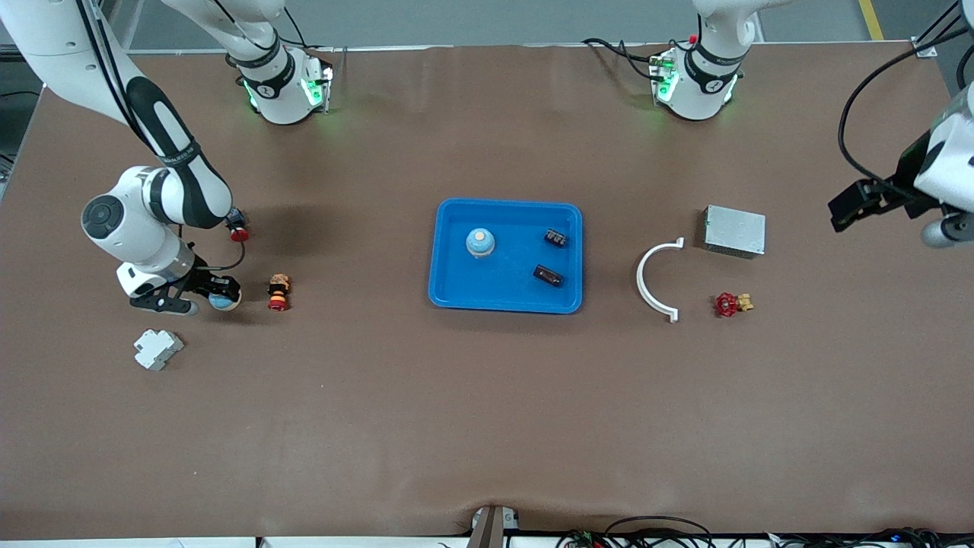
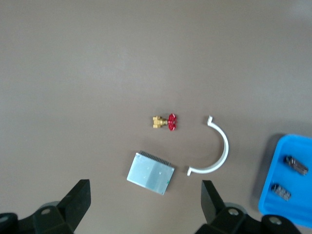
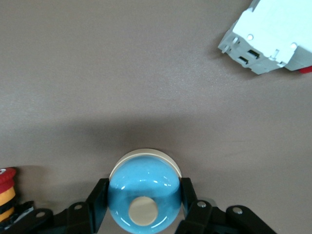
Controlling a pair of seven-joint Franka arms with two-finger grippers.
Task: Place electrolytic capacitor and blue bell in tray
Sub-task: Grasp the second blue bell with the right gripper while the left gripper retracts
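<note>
A blue bell [image 3: 144, 197] with a cream button on top sits low at the table at the right arm's end, and my right gripper [image 3: 144, 194] is shut on its sides. The front view shows this gripper [image 1: 219, 298] and its bell [image 1: 224, 302] beside a red-and-yellow push button. The bright-blue tray [image 1: 449, 228] in the middle of the table holds another blue bell [image 1: 480, 243] and two dark electrolytic capacitors [image 1: 555, 237] [image 1: 548, 275]. My left gripper [image 1: 860, 204] waits open and empty, high over the left arm's end of the table.
A red-and-yellow push button [image 1: 279, 293], a white block [image 1: 157, 348] and a small red-capped part [image 1: 238, 228] lie near the right gripper. Toward the left arm's end are a white curved clip [image 1: 653, 281], a grey metal box [image 1: 734, 230] and a red-handled brass valve [image 1: 730, 304].
</note>
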